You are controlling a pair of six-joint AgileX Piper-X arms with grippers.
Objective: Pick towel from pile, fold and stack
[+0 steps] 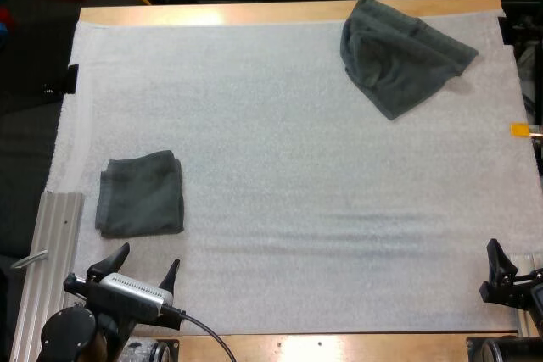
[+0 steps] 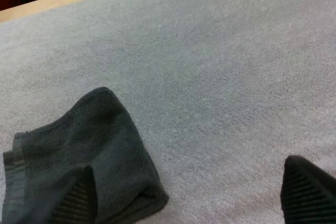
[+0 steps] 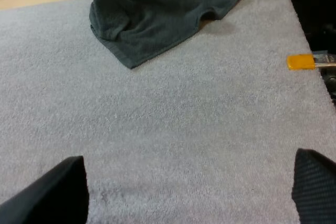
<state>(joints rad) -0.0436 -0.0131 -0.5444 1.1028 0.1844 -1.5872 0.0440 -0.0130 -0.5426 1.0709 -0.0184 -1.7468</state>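
Crumpled towel (image 1: 399, 52) (image 3: 152, 17): dark grey-green, lying loose at far right of white mat (image 1: 297, 167), its far edge reaching the bare wood strip of the desk (image 1: 254, 13). One corner points toward the mat's middle, another toward the mat's right edge. Nothing touching it.

Folded towel (image 1: 140, 192) (image 2: 79, 156): same colour, roughly square, flat on mat at near left, well apart from the crumpled one. Layered edges visible on its side nearer the mat's left edge.

Left jaws: wide open, holding nothing. Fingers (image 1: 113, 258) sit just on the near side of the folded towel. In left wrist view one finger (image 2: 73, 200) overlaps the towel's near edge, the other over bare mat; contact w/ towel can't tell.

Right jaws: wide open, holding nothing, at near right corner of mat, well apart from both towels. In right wrist view both fingers (image 3: 52, 192) over bare mat, crumpled towel far ahead.

Ribbed metal rail (image 1: 55, 260) lies along the desk's left side, beside the mat's near left corner.
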